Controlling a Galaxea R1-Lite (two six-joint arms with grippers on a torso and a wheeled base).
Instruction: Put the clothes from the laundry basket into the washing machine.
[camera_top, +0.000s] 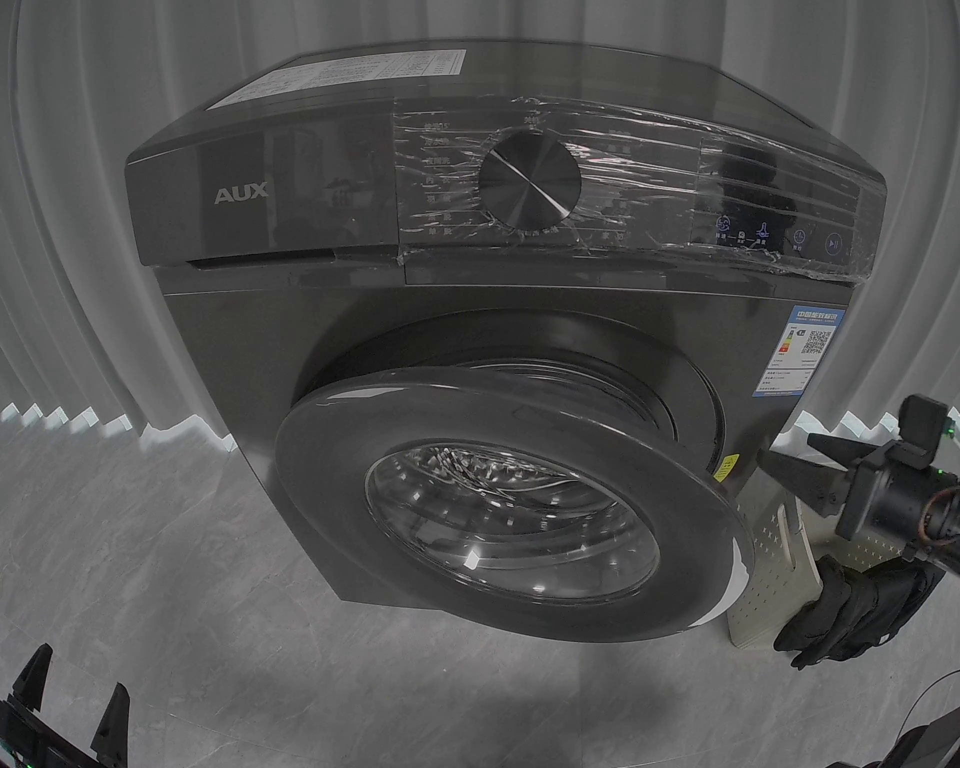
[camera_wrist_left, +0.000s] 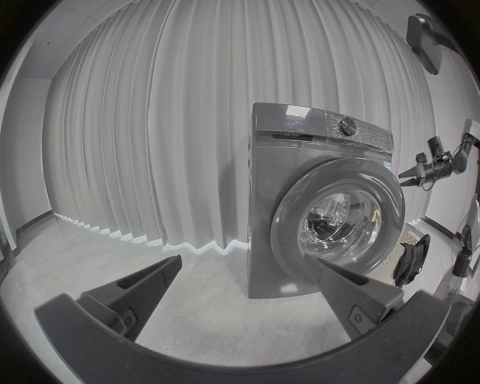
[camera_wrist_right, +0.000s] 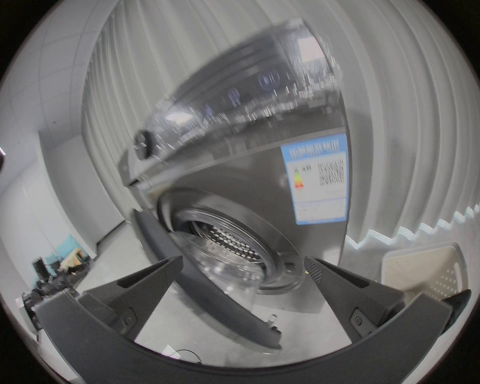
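Note:
A dark grey front-loading washing machine (camera_top: 500, 330) stands before me with its round door (camera_top: 510, 500) swung partly open; the drum opening (camera_wrist_right: 227, 242) shows behind it. To the machine's right stands a pale perforated laundry basket (camera_top: 775, 570) with a black garment (camera_top: 855, 610) draped over its rim. My right gripper (camera_top: 795, 460) hangs open at the right, above the basket and level with the door's right edge, holding nothing. My left gripper (camera_top: 70, 695) is low at the front left, open and empty. In the left wrist view the machine (camera_wrist_left: 280, 190), basket (camera_wrist_left: 395, 252) and garment (camera_wrist_left: 411, 260) lie farther off.
White pleated curtains (camera_top: 60, 250) hang behind and beside the machine. The pale tiled floor (camera_top: 150, 560) lies bare to the left and in front of it. The open door juts out over the floor toward me.

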